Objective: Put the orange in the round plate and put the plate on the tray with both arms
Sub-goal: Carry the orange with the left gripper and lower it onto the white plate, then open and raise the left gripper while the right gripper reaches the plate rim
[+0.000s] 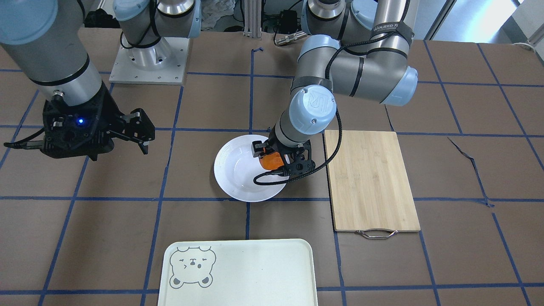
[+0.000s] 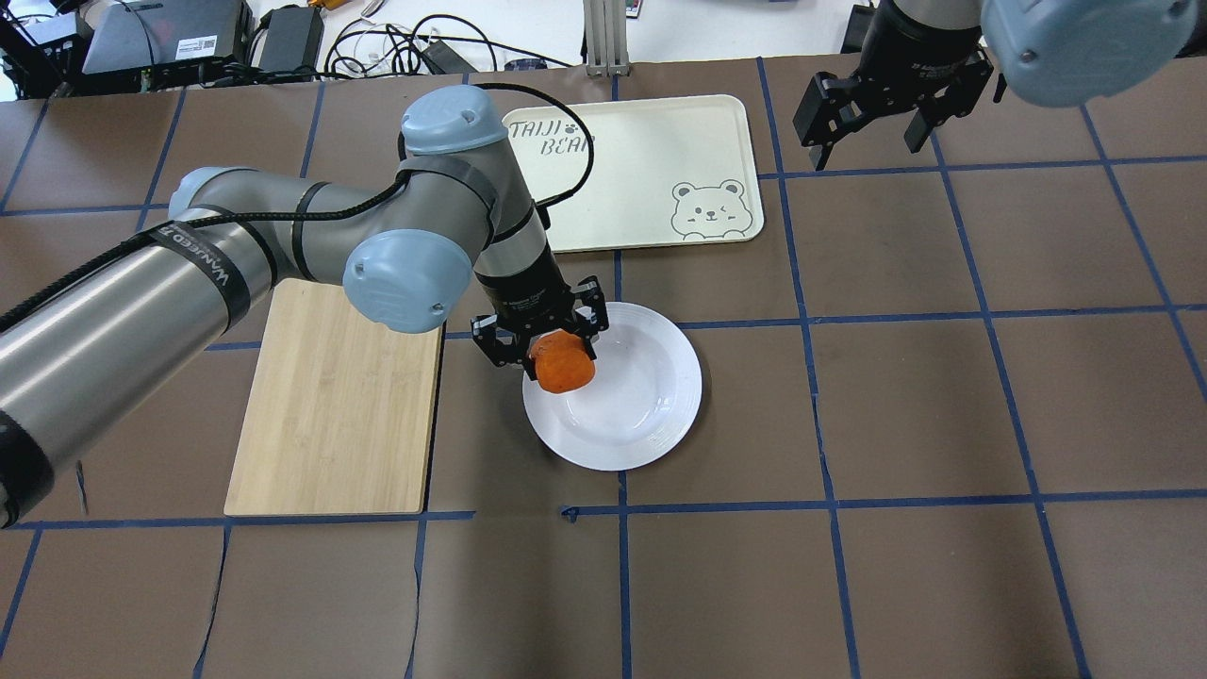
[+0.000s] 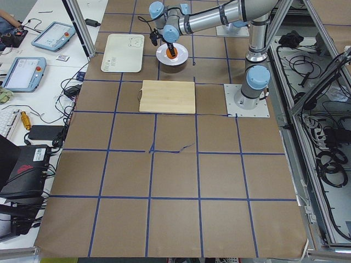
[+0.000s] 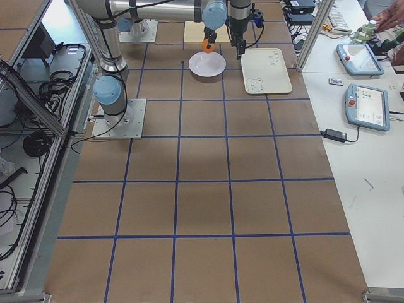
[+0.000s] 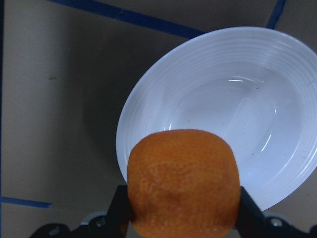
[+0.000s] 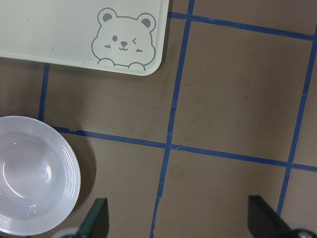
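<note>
My left gripper (image 2: 556, 356) is shut on the orange (image 2: 564, 363) and holds it above the left edge of the round plate (image 2: 641, 396). The left wrist view shows the orange (image 5: 183, 181) clamped between both fingers, with the white plate (image 5: 237, 114) below and its centre bare. From across the table, the orange (image 1: 272, 161) hangs over the plate's rim (image 1: 233, 165). The pale tray (image 2: 651, 160) with a bear face lies beyond the plate. My right gripper (image 2: 872, 118) hovers open, high over the table right of the tray, holding nothing.
A bamboo cutting board (image 2: 339, 396) with a metal handle lies left of the plate, under my left arm. Blue tape lines grid the brown table. Cables and devices sit past the far edge (image 2: 283, 47).
</note>
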Tool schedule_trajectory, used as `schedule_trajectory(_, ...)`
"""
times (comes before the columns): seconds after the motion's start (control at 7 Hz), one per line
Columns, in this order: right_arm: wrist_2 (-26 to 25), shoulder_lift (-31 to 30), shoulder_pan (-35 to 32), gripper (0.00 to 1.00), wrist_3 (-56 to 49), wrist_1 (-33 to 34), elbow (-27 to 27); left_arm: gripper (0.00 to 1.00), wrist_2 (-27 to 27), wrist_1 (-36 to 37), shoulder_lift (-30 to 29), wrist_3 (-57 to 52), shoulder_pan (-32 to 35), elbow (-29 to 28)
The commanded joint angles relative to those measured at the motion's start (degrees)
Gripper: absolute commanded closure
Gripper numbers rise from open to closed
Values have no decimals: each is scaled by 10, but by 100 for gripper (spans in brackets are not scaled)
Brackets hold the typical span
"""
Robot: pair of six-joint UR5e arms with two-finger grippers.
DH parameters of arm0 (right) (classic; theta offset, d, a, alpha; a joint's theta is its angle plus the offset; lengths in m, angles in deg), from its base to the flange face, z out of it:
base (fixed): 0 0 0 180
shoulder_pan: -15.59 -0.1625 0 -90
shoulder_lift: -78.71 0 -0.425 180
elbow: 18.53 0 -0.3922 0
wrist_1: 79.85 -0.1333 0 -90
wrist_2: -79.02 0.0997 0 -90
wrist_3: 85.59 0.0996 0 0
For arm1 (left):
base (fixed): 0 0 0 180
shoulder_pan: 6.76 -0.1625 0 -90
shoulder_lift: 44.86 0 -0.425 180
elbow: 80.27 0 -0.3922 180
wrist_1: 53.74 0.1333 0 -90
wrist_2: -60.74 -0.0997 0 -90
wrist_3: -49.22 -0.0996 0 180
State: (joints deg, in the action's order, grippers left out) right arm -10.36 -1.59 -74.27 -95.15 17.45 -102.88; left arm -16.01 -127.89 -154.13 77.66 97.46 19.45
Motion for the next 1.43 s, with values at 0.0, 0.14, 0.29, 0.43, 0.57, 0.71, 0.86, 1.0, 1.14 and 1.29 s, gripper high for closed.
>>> schedule_trajectory(0.0,4,0,4,0,2,25,-27,96,2,44,-32,23,20,-1)
schedule_trajectory(0.14,5,0,5,0,1,36,-30,95,2,59,-45,24,23,0)
schedule_trajectory(0.29,32,1,5,0,3,37,-32,34,-1,60,-53,24,24,-1)
schedule_trajectory(0.43,46,1,1,0,8,48,-57,0,-2,63,-54,27,24,-5)
schedule_trajectory(0.57,47,1,2,0,7,114,-111,0,-5,78,-40,25,23,-8)
schedule_trajectory(0.71,81,1,4,0,8,156,-152,0,-7,78,-28,23,18,-14)
schedule_trajectory(0.86,100,1,4,0,9,175,-176,0,-9,51,-18,23,14,-41)
schedule_trajectory(1.0,112,1,3,0,23,211,-208,0,-16,-20,-5,14,-12,-84)
schedule_trajectory(1.14,158,5,-2,0,54,239,-263,0,-30,-85,14,-6,-39,-133)
schedule_trajectory(1.29,169,17,-1,0,44,314,-327,0,-30,-107,29,-31,-53,-167)
